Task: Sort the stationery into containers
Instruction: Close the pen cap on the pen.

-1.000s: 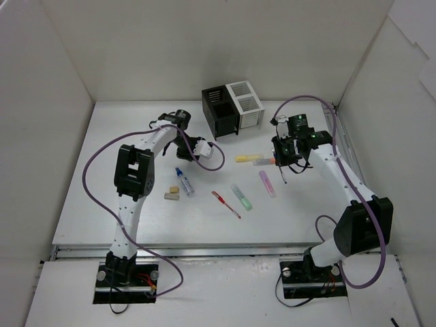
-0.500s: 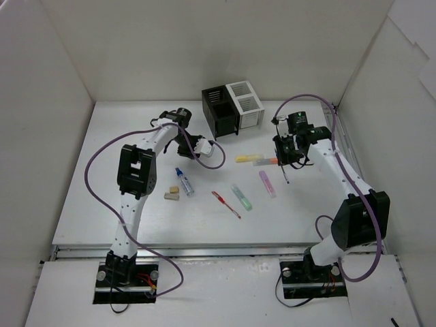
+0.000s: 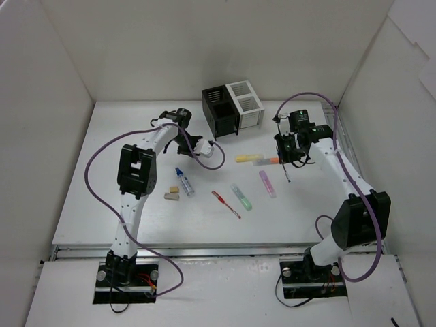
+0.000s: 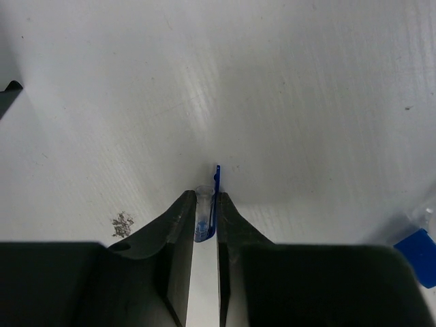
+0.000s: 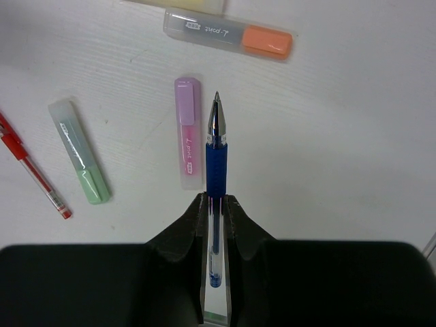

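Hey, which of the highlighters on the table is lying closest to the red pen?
The pale green highlighter, right beside the thin red pen; the pink highlighter, orange-capped highlighter and yellow highlighter all lie farther from it.

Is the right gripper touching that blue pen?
Touching. In the right wrist view, the right gripper is clamped on both sides of the blue pen.

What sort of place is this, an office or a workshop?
Probably a robot test booth, not an office: a bare white table boxed in by white panels, a left arm and right arm bolted at its near edge, and a green highlighter lying loose near organizer cubes.
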Tool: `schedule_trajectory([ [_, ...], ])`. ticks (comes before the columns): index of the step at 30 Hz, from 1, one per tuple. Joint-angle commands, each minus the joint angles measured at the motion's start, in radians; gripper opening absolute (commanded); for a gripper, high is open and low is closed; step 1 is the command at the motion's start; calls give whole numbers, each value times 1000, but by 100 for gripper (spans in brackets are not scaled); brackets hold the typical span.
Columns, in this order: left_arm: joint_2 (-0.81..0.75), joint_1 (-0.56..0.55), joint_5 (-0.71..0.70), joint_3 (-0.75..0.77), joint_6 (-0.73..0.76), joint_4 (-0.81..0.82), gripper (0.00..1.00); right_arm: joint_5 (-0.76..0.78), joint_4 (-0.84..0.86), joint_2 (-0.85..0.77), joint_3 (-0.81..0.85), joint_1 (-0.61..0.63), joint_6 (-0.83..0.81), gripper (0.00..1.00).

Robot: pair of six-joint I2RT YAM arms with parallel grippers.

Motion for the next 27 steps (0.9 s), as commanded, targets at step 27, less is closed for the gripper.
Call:
schedule_trajectory([
  [27, -602, -151, 319, -518, -1617, 717, 7, -23, 156, -532, -383, 181, 101, 0],
])
